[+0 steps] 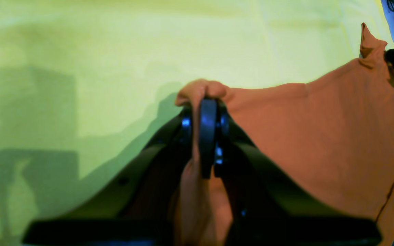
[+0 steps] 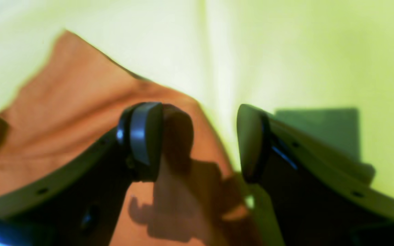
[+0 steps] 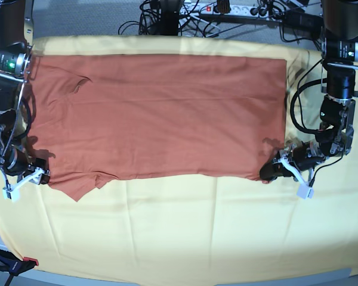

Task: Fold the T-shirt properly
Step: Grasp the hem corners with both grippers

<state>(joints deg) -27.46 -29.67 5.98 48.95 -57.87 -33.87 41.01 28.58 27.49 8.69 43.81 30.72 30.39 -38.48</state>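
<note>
The rust-orange T-shirt lies spread flat, filling the far half of the table. My left gripper is at its near right corner. In the left wrist view this gripper is shut on a pinched fold of the T-shirt. My right gripper is at the shirt's near left corner. In the right wrist view it is open. One finger is over the T-shirt and the other finger is over the yellow cloth.
A large pale yellow cloth covers the table under the shirt and shows bare along the near half. Cables and a power strip lie beyond the far edge. Both arms stand at the table's sides.
</note>
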